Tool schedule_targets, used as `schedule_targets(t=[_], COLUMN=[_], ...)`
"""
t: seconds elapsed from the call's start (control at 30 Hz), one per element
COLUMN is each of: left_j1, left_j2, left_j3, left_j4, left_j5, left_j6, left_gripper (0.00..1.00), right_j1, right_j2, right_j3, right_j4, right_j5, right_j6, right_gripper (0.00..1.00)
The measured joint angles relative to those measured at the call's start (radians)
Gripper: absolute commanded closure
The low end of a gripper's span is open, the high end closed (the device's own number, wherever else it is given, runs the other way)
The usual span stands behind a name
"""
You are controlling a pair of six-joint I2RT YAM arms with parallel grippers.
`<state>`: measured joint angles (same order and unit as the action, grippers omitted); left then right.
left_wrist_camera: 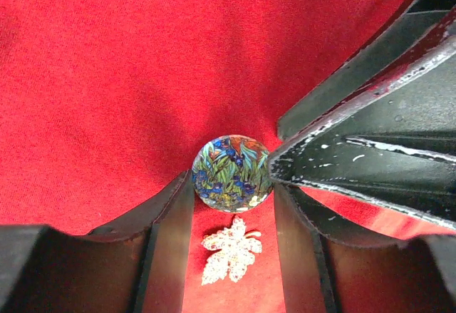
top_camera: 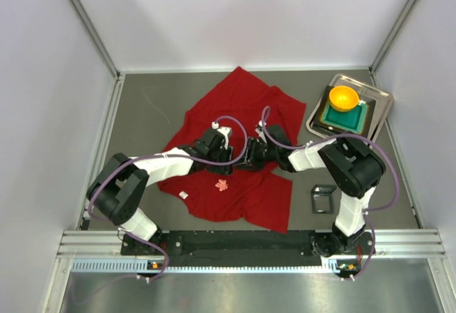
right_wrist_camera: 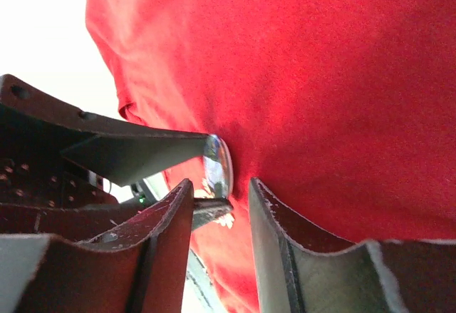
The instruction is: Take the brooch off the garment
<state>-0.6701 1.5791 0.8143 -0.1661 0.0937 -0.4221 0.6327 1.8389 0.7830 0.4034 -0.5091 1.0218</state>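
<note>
- We see the brooch [left_wrist_camera: 229, 250], a tiny pale leaf with pointy edges, lying on the garment [left_wrist_camera: 107, 78], the big red shirt. It sits in the gap between the left gripper's two fingers, a little back from their tips. We cannot tell if it is pinned to the cloth or just lying loose.
- The left gripper [left_wrist_camera: 231, 182] is pressed onto a round badge [left_wrist_camera: 231, 172], with one finger on each side of its rim. So it is pinching the badge, not the leaf.
- The right gripper [right_wrist_camera: 219, 185] has its fingers spread apart, with the badge's edge and a left gripper fingertip in the gap. One of its fingertips seems to touch the badge's edge from the side.
- We think the badge could pop out. Its rim looks smooth and shiny, and the fingers hold only the edge.
- If the badge is pinned in and gets pulled hard, the cloth could lift, stretch or tear.
- Lifted cloth could tip the little leaf away or fold over it. Then it would be hard to find.
- The two grippers are very close together, so they could bump each other.
- The arms might also take off the badge and leave the leaf behind.
- We can read no words anywhere. The badge shows blue flowers, green leaves and some orange-red patches. The white tag [top_camera: 184, 195] on the shirt is too small to read.
</note>
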Motion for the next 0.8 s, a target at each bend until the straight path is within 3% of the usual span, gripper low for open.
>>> schedule_targets(t=[0.23,0.4,0.67,0.73,0.8], left_j1=[0.004,0.008,0.008,0.008,0.008], left_j2=[-0.013,-0.026,-0.026,-0.026,-0.026], left_j3=[-0.020,-0.036,-0.040,-0.041,-0.041], left_j4=[0.025,0.032,0.053,0.054,0.054], left_j5=[0.013,0.012,0.015,0.015,0.014], left_j6=[0.000,0.001,0.000,0.000,0.000], left_gripper=[1.00,1.00,1.00,0.94,0.80], right_j1=[0.016,0.028,0.033,0.033,0.034], right_j2=[0.045,0.063,0.063,0.063,0.063], right_j3=[0.058,0.065,0.063,0.062,0.061], right_j4=[0.026,0.022,0.002,0.016,0.037], right_j5=[-0.008,0.005,0.017,0.011,0.006], right_j6=[0.028,0.034,0.023,0.034,0.050], right_gripper=[0.70,0.60,0.68,0.70,0.71])
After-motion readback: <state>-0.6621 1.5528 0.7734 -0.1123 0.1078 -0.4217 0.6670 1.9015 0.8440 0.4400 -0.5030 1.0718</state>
